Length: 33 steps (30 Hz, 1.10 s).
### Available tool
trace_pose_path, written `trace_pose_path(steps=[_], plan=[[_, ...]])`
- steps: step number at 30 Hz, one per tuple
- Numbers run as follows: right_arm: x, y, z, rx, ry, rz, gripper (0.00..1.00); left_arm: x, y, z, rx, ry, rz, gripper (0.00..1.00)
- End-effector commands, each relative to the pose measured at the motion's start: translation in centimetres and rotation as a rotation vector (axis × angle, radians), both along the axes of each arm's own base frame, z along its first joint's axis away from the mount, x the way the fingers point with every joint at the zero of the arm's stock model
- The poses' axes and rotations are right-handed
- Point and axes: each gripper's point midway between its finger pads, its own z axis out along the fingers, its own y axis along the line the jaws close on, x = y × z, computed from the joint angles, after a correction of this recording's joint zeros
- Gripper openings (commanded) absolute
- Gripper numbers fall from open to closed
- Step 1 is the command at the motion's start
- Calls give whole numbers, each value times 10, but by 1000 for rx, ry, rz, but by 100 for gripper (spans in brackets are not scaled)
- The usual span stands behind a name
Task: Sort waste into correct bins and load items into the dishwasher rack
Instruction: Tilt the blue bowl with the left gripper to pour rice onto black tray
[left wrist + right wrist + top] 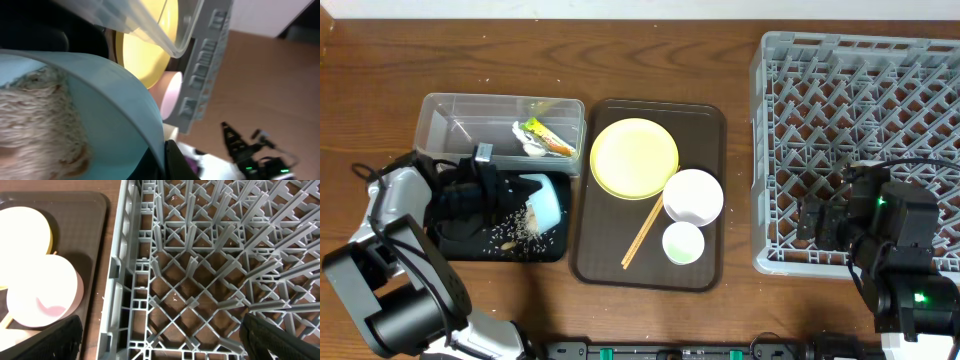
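Note:
My left gripper (508, 196) is shut on the rim of the light blue bowl (546, 199), which is tipped on its side over the black tray bin (460, 243). White rice crumbs (522, 224) lie on that tray. In the left wrist view more rice (35, 120) clings inside the bowl (115, 100), and one finger (180, 162) presses its rim. The snack wrapper (546, 138) lies in the clear tub (445, 120). My right gripper (820, 222) hangs open over the near left part of the grey dishwasher rack (860, 90), with nothing between its fingers (60, 340).
A dark brown serving tray (705, 120) between the bins and the rack holds the yellow plate (634, 158), white bowl (693, 196), pale cup (683, 243) and chopsticks (642, 232). The rack's wall (117, 280) stands close beside that tray.

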Motion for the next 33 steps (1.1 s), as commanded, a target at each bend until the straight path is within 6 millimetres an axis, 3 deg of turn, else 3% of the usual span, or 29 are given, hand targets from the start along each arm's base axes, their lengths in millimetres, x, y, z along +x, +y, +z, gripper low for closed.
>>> trace_pose_path(steps=[1, 14, 23, 31, 33], plan=[[2, 2, 9, 12, -22, 2, 99, 5, 6, 16, -116, -30, 72, 6], [1, 2, 9, 11, -19, 2, 99, 0, 33, 29, -211, 13, 209, 6], [1, 2, 9, 11, -19, 2, 99, 3, 34, 36, -189, -117, 192, 6], [1, 2, 9, 11, -19, 1, 99, 4, 35, 37, -232, -53, 218, 6], [1, 2, 9, 11, -19, 1, 99, 9, 36, 48, -245, -160, 224, 6]])
